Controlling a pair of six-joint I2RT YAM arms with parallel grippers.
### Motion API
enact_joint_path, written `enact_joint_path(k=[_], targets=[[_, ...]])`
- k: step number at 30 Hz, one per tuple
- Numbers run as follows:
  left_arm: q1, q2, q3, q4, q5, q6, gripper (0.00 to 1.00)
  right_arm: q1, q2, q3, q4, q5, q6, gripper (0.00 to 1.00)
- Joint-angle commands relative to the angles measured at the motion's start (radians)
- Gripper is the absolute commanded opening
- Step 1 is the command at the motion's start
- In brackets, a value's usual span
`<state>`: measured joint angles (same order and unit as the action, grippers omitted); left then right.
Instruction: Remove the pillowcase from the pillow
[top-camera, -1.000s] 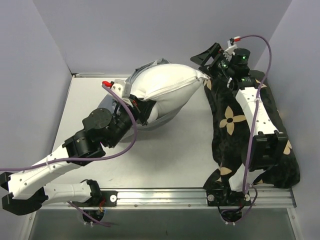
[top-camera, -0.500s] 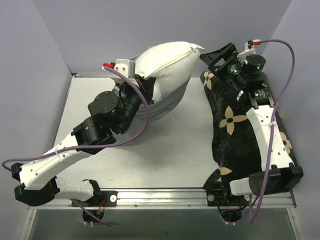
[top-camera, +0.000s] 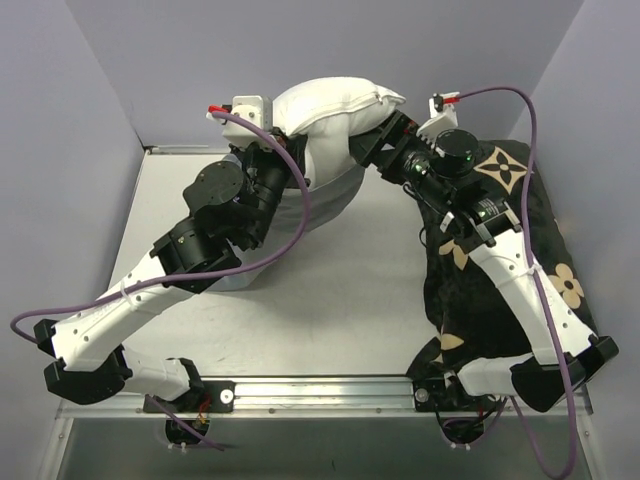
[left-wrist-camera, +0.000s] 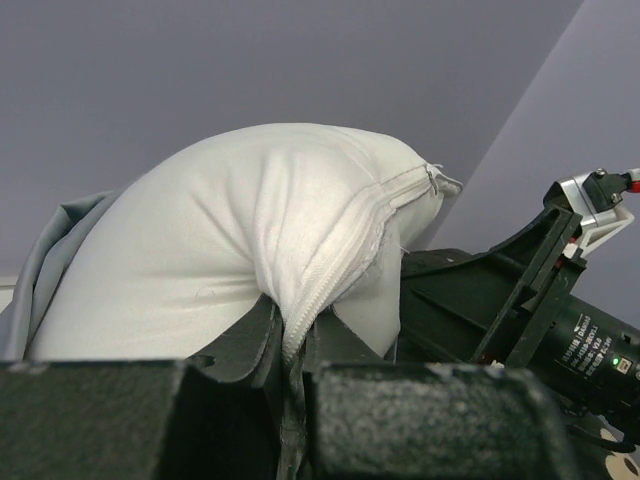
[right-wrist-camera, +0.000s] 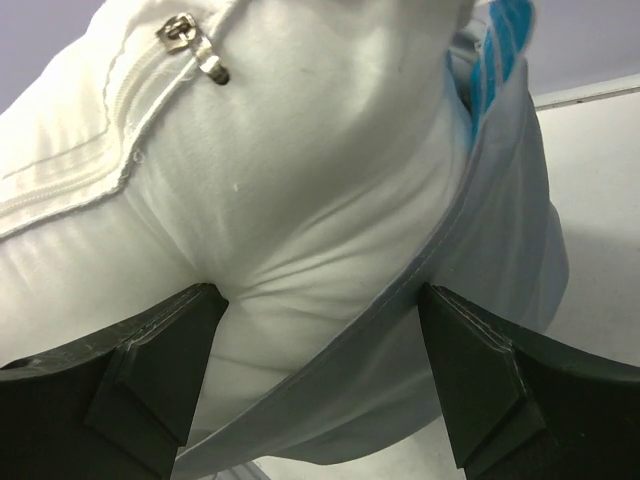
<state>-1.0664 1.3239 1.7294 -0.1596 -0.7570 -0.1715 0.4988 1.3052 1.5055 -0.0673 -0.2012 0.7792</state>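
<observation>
Left claw (left-wrist-camera: 290, 385) is pressed together on the zippered seam of the pillow (left-wrist-camera: 250, 230), with the white fabric bunching up out of the nip and filling the centre of the left wrist view. In the top view that claw (top-camera: 287, 152) holds the pillow (top-camera: 335, 105) raised at the upper centre of the frame, above the table (top-camera: 340, 300). The pillowcase (top-camera: 335, 192) hangs as limp grey cloth below the pillow, drooping toward the table; only a grey fold of it (left-wrist-camera: 50, 260) shows at the left edge of the left wrist view. Right claw (right-wrist-camera: 320, 345) is spread wide (nothing is pinched between its tips), its dark fingers (right-wrist-camera: 150, 365) flanking the pillow's white bulge and the grey hem of the pillowcase (right-wrist-camera: 500, 200). A metal zipper pull (right-wrist-camera: 195, 45) sits in the upper left of the right wrist view. A black cushion (top-camera: 550, 240) with tan flowers lies at the right of the top view, under the right arm.
</observation>
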Motion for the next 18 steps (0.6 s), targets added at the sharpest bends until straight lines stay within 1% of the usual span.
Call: enact_joint_path(k=[1, 2, 6, 9, 15, 17, 18], targets=[[0.002, 0.000, 0.102, 0.184, 0.058, -0.006, 0.00, 0.102, -0.018, -0.023, -0.032, -0.010, -0.063, 0.82], [0.002, 0.009, 0.110, 0.183, 0.055, -0.006, 0.00, 0.141, -0.021, -0.034, -0.034, 0.005, -0.072, 0.82], [0.003, 0.031, 0.130, 0.184, 0.041, -0.006, 0.00, 0.227, -0.076, -0.112, -0.031, 0.091, -0.095, 0.82], [0.002, 0.037, 0.127, 0.193, 0.028, -0.016, 0.00, 0.247, -0.122, -0.152, -0.040, 0.173, -0.110, 0.81], [0.002, 0.041, 0.110, 0.221, 0.010, -0.020, 0.00, 0.245, -0.202, -0.192, -0.063, 0.291, -0.129, 0.82], [0.003, 0.044, 0.117, 0.223, 0.007, -0.019, 0.00, 0.245, -0.216, -0.197, -0.065, 0.296, -0.152, 0.83], [0.003, 0.047, 0.119, 0.224, 0.008, -0.019, 0.00, 0.247, -0.219, -0.185, -0.065, 0.264, -0.158, 0.85]])
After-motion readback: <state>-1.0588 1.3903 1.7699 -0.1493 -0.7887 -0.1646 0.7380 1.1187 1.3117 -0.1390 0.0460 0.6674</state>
